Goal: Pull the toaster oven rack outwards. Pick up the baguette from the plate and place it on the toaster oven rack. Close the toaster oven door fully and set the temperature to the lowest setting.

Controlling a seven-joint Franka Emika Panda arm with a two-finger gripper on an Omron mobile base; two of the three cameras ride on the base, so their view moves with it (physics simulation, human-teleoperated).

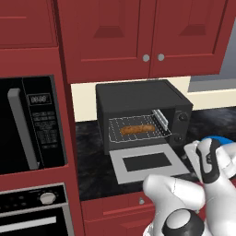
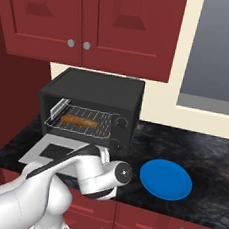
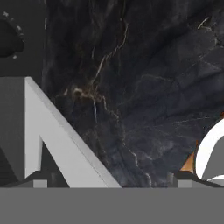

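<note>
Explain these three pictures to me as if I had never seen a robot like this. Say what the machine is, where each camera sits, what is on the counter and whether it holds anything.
This is a rendered kitchen. The white machine is a robot arm on a driving base. Two cameras ride on that base, behind the arm to its left and right, and show the same scene from two sides. The third camera sits on the hand and looks down at the dark marble counter.

On the counter stands a black toaster oven. Its door lies folded down flat, and the wire rack is pulled out with a baguette lying on it. To the right of the oven sits a blue plate, now bare.

The finger tips barely show, so I cannot tell whether the gripper is open, and I see nothing between them.
</note>
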